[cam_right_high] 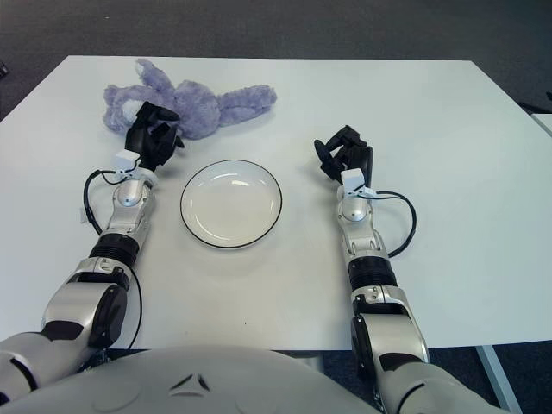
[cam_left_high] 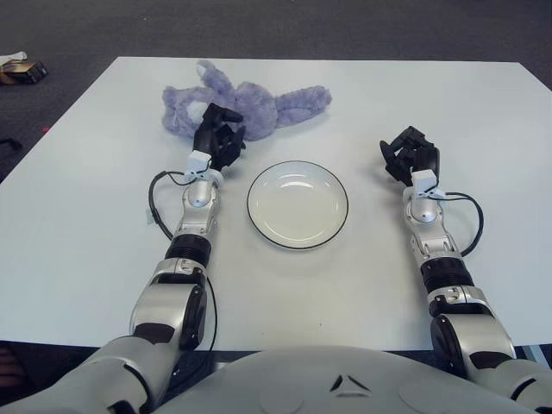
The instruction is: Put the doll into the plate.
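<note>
Purple plush doll [cam_left_high: 250,105], lying on its side at the far part of the table, limbs sprawled, one long limb stretching right. White round plate [cam_left_high: 297,204] with dark rim, upright, empty, nearer than doll, apart from it.

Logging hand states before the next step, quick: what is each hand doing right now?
Left hand: at the purple doll, fingers over its near edge; grasp cannot be told.
Right hand: right of the plate, fingers curled, holding nothing.
</note>
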Controlling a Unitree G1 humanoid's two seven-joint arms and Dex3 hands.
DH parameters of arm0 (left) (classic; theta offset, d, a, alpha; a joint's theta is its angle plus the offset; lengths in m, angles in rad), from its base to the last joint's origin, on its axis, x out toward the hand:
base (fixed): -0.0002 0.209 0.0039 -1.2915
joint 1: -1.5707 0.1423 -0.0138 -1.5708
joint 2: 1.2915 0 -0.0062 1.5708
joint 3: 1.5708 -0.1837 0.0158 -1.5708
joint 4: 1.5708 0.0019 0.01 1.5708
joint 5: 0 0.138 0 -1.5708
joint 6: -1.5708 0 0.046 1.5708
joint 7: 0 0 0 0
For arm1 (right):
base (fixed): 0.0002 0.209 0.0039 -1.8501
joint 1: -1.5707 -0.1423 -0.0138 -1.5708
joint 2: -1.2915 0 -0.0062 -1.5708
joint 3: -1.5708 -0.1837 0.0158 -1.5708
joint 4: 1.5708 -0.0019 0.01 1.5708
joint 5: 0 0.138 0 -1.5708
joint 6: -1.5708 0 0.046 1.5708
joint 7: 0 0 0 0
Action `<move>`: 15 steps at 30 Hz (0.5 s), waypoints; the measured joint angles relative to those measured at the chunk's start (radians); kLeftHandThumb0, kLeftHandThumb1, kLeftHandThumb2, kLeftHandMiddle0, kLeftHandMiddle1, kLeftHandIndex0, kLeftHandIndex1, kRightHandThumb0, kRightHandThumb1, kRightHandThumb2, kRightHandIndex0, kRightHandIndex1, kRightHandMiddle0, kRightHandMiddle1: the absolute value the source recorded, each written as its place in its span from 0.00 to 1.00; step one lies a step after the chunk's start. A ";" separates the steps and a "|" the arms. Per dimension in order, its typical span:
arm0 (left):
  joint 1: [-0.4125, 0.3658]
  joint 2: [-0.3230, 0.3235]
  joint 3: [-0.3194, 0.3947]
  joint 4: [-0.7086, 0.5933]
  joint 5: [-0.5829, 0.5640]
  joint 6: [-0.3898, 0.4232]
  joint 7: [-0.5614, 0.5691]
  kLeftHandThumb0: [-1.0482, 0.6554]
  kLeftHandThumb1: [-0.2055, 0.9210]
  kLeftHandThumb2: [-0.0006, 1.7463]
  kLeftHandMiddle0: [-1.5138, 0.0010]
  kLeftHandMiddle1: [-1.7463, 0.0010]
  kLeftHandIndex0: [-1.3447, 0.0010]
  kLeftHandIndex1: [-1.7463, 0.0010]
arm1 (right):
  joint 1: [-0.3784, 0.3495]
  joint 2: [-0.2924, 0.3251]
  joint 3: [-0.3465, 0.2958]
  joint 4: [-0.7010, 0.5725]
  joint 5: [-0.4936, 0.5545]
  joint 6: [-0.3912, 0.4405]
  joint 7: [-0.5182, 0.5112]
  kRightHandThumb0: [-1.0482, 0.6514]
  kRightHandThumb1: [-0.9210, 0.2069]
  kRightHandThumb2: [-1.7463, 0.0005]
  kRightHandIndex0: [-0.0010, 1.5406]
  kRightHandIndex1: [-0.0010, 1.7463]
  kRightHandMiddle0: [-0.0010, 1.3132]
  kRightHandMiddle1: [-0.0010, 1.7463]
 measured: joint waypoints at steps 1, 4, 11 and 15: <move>0.000 0.001 -0.001 0.000 0.007 -0.004 0.008 0.40 1.00 0.17 0.51 0.03 0.67 0.14 | 0.000 0.000 0.000 0.001 0.000 0.000 0.001 0.39 0.00 0.76 0.58 1.00 0.60 1.00; -0.001 0.003 -0.002 0.000 0.018 -0.012 0.019 0.40 1.00 0.16 0.51 0.03 0.67 0.14 | -0.001 -0.001 0.001 0.001 0.000 0.000 0.003 0.39 0.00 0.76 0.59 1.00 0.60 1.00; -0.007 0.012 -0.009 0.006 0.040 -0.043 0.041 0.40 1.00 0.17 0.51 0.04 0.67 0.14 | -0.008 -0.009 0.001 0.011 0.000 0.003 0.023 0.39 0.00 0.76 0.59 1.00 0.60 1.00; -0.014 0.023 -0.010 0.012 0.051 -0.065 0.045 0.40 1.00 0.17 0.51 0.04 0.67 0.14 | -0.016 -0.021 0.000 0.015 0.001 0.011 0.042 0.39 0.00 0.76 0.59 1.00 0.60 1.00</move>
